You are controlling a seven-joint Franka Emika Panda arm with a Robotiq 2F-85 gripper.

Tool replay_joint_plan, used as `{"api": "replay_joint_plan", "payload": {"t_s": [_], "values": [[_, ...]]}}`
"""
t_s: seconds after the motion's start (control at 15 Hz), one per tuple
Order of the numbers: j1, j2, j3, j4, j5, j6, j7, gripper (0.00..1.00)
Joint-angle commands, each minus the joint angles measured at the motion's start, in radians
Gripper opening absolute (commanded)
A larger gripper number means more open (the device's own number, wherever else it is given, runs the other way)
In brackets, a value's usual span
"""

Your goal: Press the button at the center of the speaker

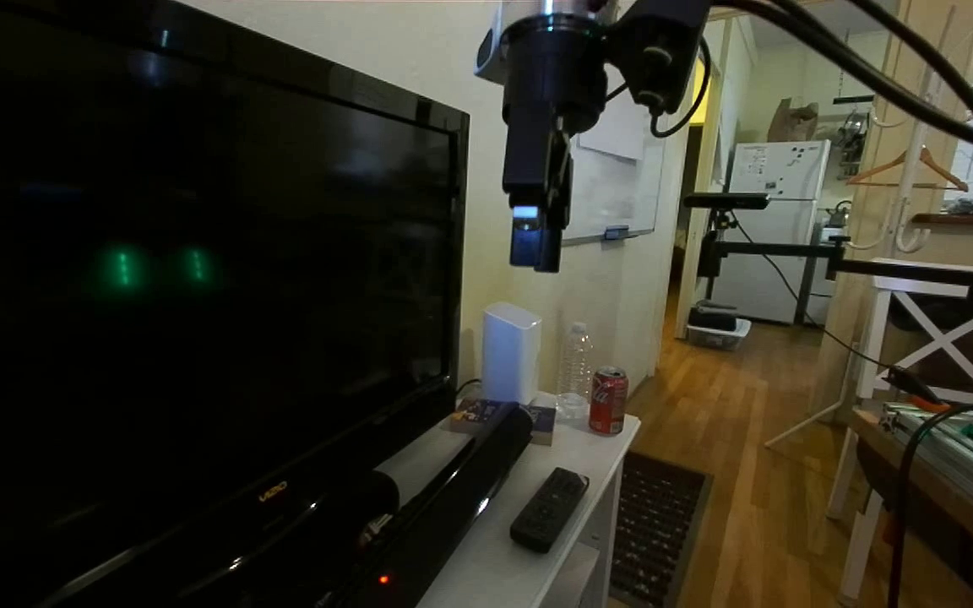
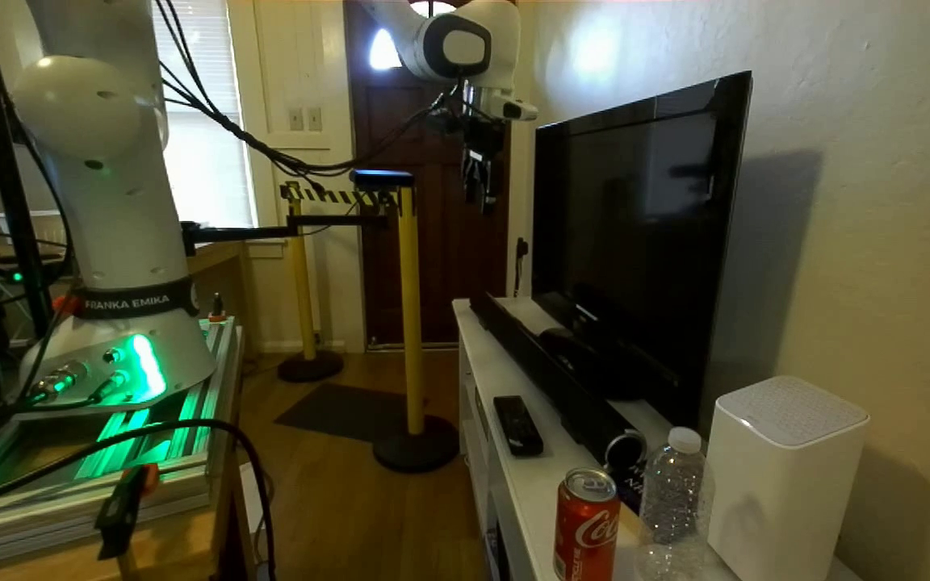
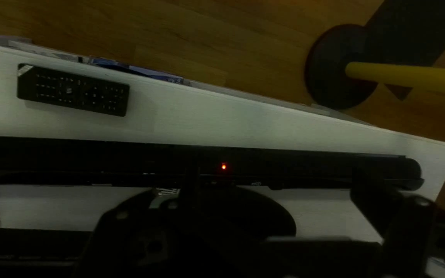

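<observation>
The speaker is a long black soundbar (image 1: 461, 498) on the white stand in front of the TV; it also shows in an exterior view (image 2: 554, 379) and in the wrist view (image 3: 296, 160). A small red light (image 3: 223, 166) glows on it and also shows in an exterior view (image 1: 383, 579). The button itself cannot be made out on the dark surface. My gripper (image 1: 535, 260) points down high above the stand, well apart from the speaker; it also shows in an exterior view (image 2: 479, 198). In the wrist view the fingers (image 3: 277, 172) stand wide apart with nothing between them.
A large TV (image 1: 199, 279) stands right behind the speaker. A black remote (image 2: 518, 425) lies in front. A red can (image 2: 588, 524), a clear bottle (image 2: 672, 492) and a white box-shaped device (image 2: 784, 476) stand at one end. A yellow post (image 2: 411, 323) stands on the floor nearby.
</observation>
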Motion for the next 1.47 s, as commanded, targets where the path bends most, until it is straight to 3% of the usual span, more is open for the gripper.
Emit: {"api": "replay_joint_plan", "payload": {"t_s": [0.0,0.07,0.13,0.47,0.67,0.73,0.8,0.87,1.07,1.4], "values": [[0.040,0.146,0.036,0.067,0.004,0.113,0.068,1.00],[0.053,0.177,0.038,0.072,-0.027,0.157,0.098,0.75],[0.064,0.208,0.039,0.077,-0.037,0.197,0.117,0.74],[0.102,0.320,-0.008,0.085,-0.089,0.442,0.216,0.36],[0.111,0.377,-0.045,0.085,-0.116,0.620,0.211,0.16],[0.103,0.398,-0.046,0.089,-0.106,0.653,0.197,0.10],[0.087,0.350,-0.024,0.059,-0.083,0.595,0.173,0.02],[0.085,0.362,-0.028,0.058,-0.082,0.608,0.170,0.21],[0.084,0.362,-0.026,0.059,-0.082,0.608,0.169,0.03],[0.096,0.442,-0.035,0.123,-0.085,0.616,0.189,0.01]]}}
